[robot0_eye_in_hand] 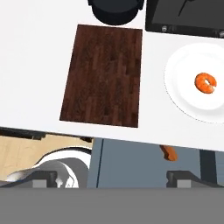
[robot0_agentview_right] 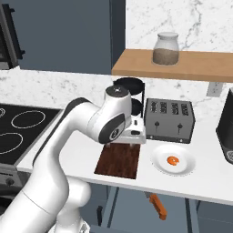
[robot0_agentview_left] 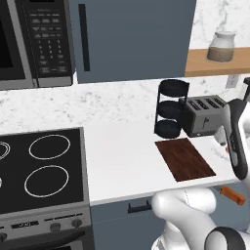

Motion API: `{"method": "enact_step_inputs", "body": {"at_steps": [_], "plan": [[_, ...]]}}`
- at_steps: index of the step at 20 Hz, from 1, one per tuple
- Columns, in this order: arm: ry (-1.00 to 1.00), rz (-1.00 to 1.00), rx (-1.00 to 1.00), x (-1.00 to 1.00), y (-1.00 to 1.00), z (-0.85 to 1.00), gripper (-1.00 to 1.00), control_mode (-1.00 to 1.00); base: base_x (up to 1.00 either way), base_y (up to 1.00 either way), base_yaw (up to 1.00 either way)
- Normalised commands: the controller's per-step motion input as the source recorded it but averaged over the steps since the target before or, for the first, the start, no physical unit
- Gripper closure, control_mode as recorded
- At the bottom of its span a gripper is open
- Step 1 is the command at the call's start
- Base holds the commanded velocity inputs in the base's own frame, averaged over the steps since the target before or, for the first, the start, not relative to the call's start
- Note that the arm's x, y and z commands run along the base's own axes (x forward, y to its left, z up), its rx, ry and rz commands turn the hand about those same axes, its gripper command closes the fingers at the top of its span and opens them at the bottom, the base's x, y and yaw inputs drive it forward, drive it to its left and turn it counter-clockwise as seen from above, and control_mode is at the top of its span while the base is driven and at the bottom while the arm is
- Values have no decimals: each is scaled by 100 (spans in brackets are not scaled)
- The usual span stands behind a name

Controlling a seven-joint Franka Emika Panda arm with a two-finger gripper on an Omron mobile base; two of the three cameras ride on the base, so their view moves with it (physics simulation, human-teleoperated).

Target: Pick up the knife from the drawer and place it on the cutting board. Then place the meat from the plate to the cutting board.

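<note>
Hand view: I see my gripper with jaws spread wide, holding nothing, above the counter's front edge. The knife lies in the drawer below; the cutting board sits bare, the meat on the plate.

Both base views look forward and down over the counter from behind, left and right of the cutting board. The hand view looks straight down on that board, closer; all three share it.
</note>
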Motion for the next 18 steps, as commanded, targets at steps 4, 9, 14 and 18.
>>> {"method": "enact_step_inputs", "body": {"at_steps": [4,9,14,18], "plan": [[0,-5,0,-26,0,-42,-100,-100,0,0,0],[0,-10,-1,-17,-3,-43,-100,-100,0,0,0],[4,-3,0,-30,-15,-59,-100,-100,0,0,0],[2,-2,0,-37,-18,-46,-100,-100,0,0,0]]}}
